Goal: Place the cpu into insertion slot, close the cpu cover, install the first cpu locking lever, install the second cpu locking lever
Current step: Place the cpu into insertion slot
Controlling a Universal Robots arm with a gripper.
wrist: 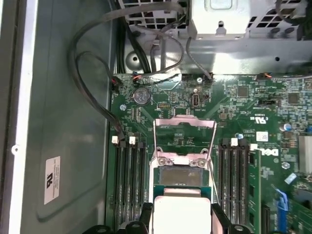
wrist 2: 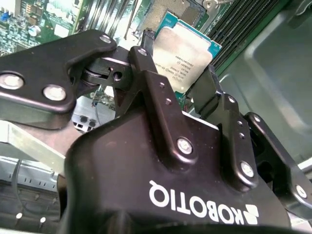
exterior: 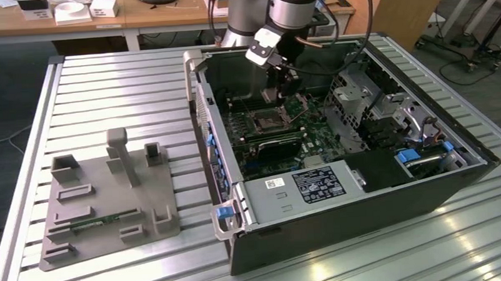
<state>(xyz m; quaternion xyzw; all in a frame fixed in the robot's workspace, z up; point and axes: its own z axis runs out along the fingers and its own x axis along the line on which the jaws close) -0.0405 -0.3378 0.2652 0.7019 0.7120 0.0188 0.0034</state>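
Caught the gripper point(wrist 2: 178, 68) pinched tight on the cpu point(wrist 2: 183, 51) by two opposite edges, hanging over one edge of the slot point(wrist: 181, 174), couldn't tell if touching. Found the cover point(wrist: 185, 121) flipped up and open past the slot, green board point(wrist: 234, 97) all around. Spotted the case point(exterior: 337, 219) lying open on the slatted worktop point(exterior: 107, 89).
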